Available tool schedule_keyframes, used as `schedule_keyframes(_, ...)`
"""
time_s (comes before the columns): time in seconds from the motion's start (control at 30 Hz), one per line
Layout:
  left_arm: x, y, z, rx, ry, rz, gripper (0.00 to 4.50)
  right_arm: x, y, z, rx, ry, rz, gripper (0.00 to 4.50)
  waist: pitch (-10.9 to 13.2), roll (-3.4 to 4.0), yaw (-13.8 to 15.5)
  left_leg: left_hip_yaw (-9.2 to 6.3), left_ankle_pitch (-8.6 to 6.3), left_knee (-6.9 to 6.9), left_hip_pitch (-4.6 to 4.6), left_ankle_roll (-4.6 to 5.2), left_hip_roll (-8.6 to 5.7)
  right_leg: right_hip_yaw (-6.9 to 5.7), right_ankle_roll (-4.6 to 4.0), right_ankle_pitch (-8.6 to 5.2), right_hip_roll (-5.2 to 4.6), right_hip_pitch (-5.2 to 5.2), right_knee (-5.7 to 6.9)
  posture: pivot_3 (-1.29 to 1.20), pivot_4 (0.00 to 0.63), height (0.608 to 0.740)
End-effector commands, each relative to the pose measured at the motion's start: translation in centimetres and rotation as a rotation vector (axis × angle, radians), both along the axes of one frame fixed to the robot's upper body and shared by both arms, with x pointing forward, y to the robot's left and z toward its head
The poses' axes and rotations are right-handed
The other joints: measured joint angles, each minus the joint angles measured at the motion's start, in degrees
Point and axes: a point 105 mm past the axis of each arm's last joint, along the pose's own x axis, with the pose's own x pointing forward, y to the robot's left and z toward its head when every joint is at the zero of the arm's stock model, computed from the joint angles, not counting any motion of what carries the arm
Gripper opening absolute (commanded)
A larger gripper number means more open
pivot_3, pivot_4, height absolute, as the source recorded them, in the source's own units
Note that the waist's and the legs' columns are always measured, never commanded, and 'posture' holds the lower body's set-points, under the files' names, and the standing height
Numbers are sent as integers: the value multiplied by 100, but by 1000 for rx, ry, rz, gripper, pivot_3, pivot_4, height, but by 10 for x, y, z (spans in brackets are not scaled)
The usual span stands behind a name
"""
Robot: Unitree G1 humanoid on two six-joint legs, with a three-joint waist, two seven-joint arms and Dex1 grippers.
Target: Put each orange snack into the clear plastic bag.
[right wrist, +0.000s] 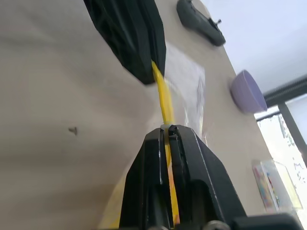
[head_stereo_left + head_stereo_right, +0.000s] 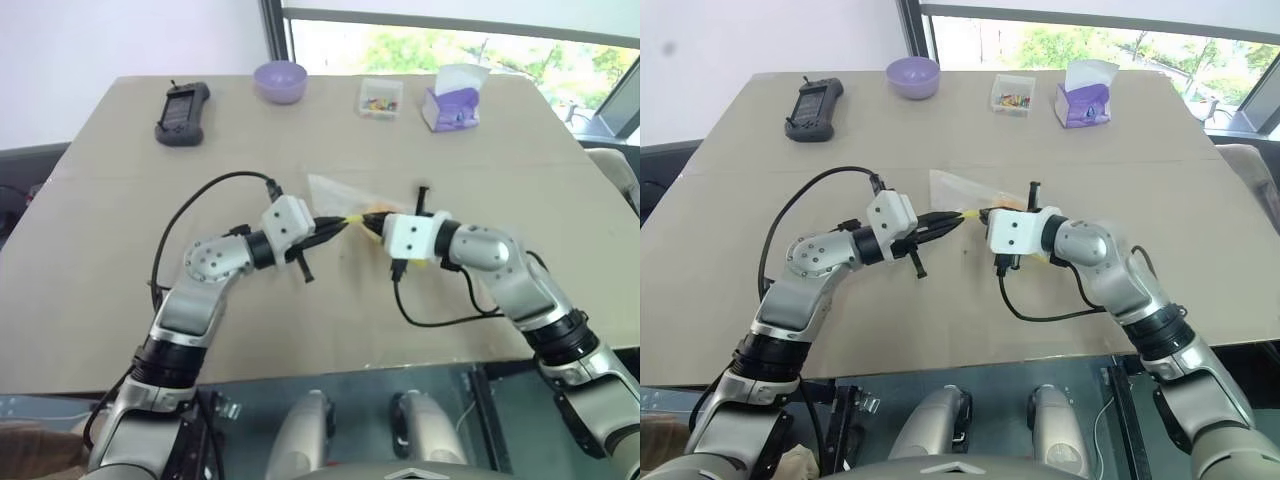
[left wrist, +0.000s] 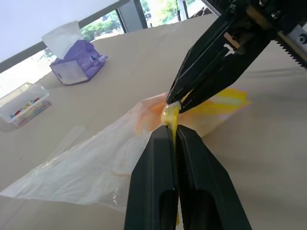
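Note:
The clear plastic bag (image 2: 333, 189) lies at mid-table, its yellow seal strip (image 1: 164, 100) lifted and stretched between my two grippers. My left gripper (image 2: 340, 224) is shut on one end of the strip, and my right gripper (image 2: 368, 222) is shut on the strip a short way along, the fingertips nearly meeting. In the left wrist view the bag (image 3: 91, 167) trails away flat on the table. An orange snack (image 3: 147, 114) shows as an orange patch through the film just behind the strip, and beside the right gripper (image 2: 379, 209).
Along the far side of the tan table (image 2: 120, 300) stand a black handheld controller (image 2: 182, 113), a purple bowl (image 2: 280, 81), a small clear box of coloured bits (image 2: 381, 97) and a purple tissue box (image 2: 452, 103). Cables loop from both wrists over the near table.

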Motion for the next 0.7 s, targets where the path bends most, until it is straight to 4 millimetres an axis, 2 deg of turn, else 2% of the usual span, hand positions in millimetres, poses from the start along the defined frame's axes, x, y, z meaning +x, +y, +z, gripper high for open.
schedule_keyframes(0.03,-6,7,22,-31,-77,-5,0,10,-25,2,3,4,-108,38,0,0,0,0,0,0,0,0,0,0,0,0,0,0,0,0,150,740)
schedule_keyframes(0.2,-4,11,20,-22,-73,8,0,9,-39,-4,2,29,-155,38,0,0,10,1,0,0,0,0,1,0,0,0,0,0,0,0,150,740)
schedule_keyframes(0.33,-2,19,18,-22,-62,28,0,13,-61,-11,-18,48,-232,38,0,0,14,2,0,0,-1,1,0,1,0,0,-1,1,-2,0,150,740)
schedule_keyframes(0.47,-1,23,17,-28,-54,39,0,16,-71,-11,-25,52,-268,38,0,0,0,1,0,0,-1,1,1,1,0,0,0,0,-2,0,150,740)
schedule_keyframes(0.57,0,27,15,-26,-48,49,0,21,-87,-13,-31,63,-321,38,0,0,-1,2,0,0,0,1,2,1,0,0,0,0,-1,0,150,740)
schedule_keyframes(0.7,0,28,14,-27,-43,51,0,25,-96,-16,-43,64,-348,38,0,0,1,4,-1,0,-1,1,1,1,0,0,-1,0,-3,0,150,740)
